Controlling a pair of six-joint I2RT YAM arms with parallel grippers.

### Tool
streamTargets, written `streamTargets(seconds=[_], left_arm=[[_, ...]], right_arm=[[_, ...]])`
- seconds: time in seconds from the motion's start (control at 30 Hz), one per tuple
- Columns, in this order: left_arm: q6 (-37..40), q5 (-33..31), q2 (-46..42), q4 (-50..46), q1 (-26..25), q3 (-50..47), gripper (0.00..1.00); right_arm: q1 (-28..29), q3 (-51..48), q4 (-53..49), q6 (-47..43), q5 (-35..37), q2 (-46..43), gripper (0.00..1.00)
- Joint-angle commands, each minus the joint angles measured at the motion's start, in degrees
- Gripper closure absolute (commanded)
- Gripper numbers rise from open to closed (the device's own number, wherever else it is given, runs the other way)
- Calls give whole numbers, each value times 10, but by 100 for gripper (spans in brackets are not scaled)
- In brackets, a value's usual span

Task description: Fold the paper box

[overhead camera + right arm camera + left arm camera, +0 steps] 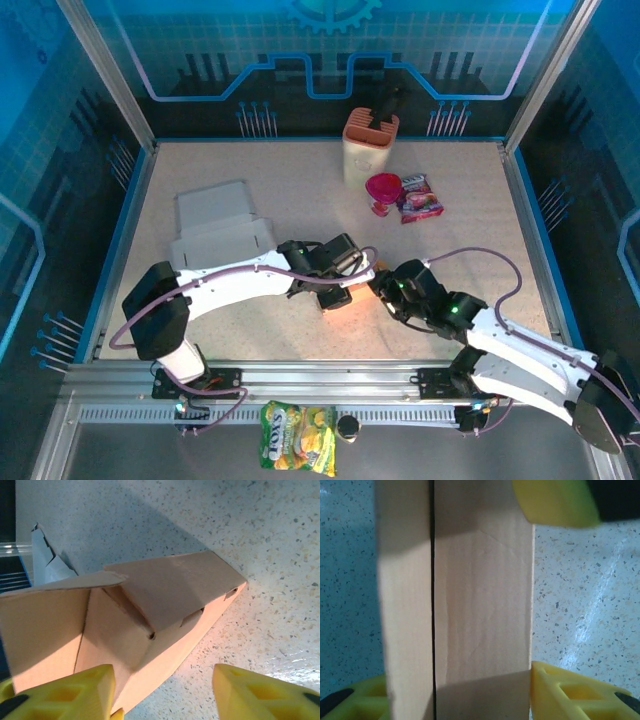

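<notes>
Right now the box (338, 298) sits on the table (250, 340), in the middle near the front, right between the two arms. Both are close, and the left claw (333, 283) has it.

From the left wrist, the left claw (457, 697) is closed on the box (480, 605). One yellow finger (570, 695) is pressed to each side, with no gap that I can see. The box runs long and straight away from this claw. At its far end, one yellow finger of the other claw (555, 500) pokes in.

The right claw (380, 285) comes at the box from the other side. From the right wrist, the right claw (165, 690) is about half open and holds nothing. The box (195, 630) lies slanted here, going from low on the left up to the right. It sits by the left finger (65, 690), and bare table shows between it and the other finger.

One flap (45, 630) at the near end is open and sticks up. I think the right claw must go left and push that flap shut while the left claw keeps the box from sliding.
</notes>
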Motion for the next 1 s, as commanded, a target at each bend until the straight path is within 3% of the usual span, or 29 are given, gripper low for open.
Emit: streamTargets(seconds=[0.0, 0.5, 0.77, 0.97], left_arm=[[4, 6, -14, 8, 1, -9, 51], [6, 4, -3, 20, 1, -14, 47], [0, 5, -9, 28, 1, -21, 43], [3, -1, -2, 29, 1, -19, 47]], right_arm=[[6, 21, -14, -17, 18, -12, 41], [23, 34, 71, -18, -11, 83, 33], [26, 9, 54, 13, -1, 117, 57], [28, 18, 37, 6, 5, 98, 58]])
